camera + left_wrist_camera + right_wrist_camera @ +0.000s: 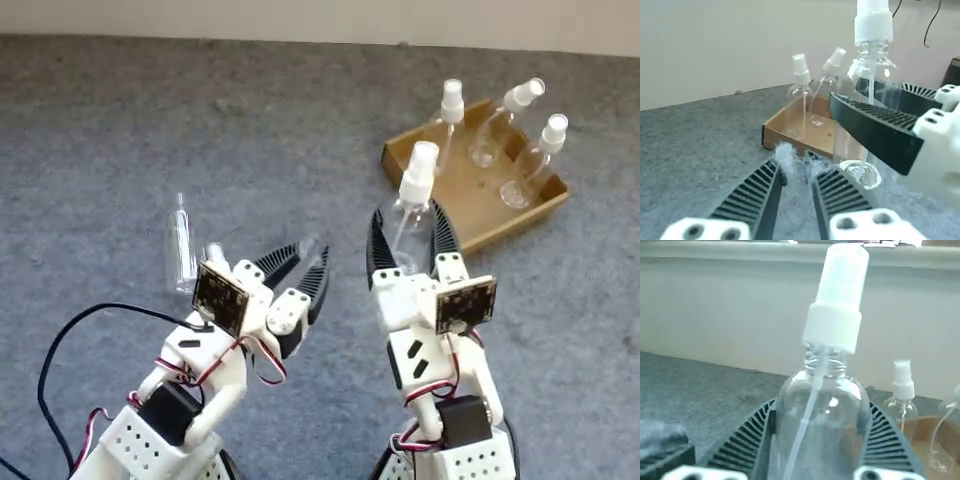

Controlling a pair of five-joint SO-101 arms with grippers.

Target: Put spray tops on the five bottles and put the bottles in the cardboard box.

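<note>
Glossy clear bottle (815, 415), matt cardboard box (466, 196)

My three cameras: one up high, one on each wrist.
The high one looks down on the carpet (100, 130) from over both arms. Each wrist one sits low and close, facing the wall (715, 45). All three see the cardboard box (480, 200).

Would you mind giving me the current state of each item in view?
Held bottle, spray top on, upright in the right gripper.
Right gripper, shut on the held bottle.
Left gripper, open, empty.
Boxed bottles, three, spray tops on, in the cardboard box.
Loose bottle, no spray top, on the carpet.
</note>
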